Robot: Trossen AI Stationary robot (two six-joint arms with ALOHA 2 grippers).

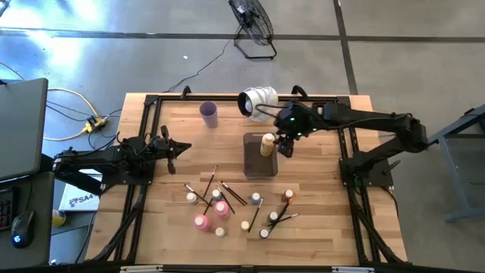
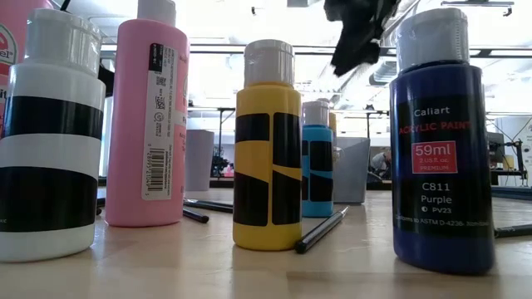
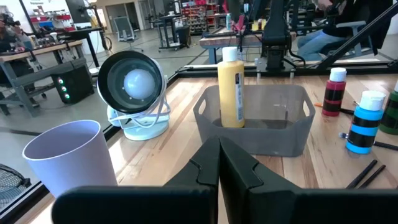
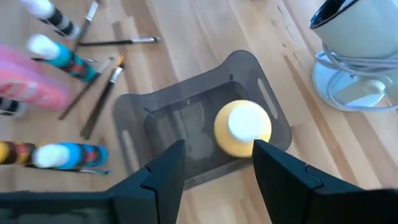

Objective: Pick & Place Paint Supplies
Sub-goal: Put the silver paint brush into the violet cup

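Observation:
A yellow bottle with a white cap [image 4: 242,127] stands upright on its base in the clear grey tray [image 1: 260,171], at its far end; the left wrist view shows the bottle [image 3: 231,87] free of any finger. My right gripper [image 4: 219,149] hovers open just above it, both fingers short of the cap, apart from it; the high view shows this gripper [image 1: 285,145] beside the bottle [image 1: 267,144]. My left gripper [image 1: 178,146] waits shut at the table's left. Pink bottles [image 1: 201,221], small bottles [image 1: 256,199] and brushes [image 1: 231,193] lie near the front.
A lilac cup [image 1: 209,114] stands at the far edge, left of a white lamp [image 1: 258,100]. In the low view, bottles stand close to the lens: white and black [image 2: 50,141], pink [image 2: 150,116], yellow [image 2: 266,149], purple [image 2: 436,149], with a brush [image 2: 320,231] between.

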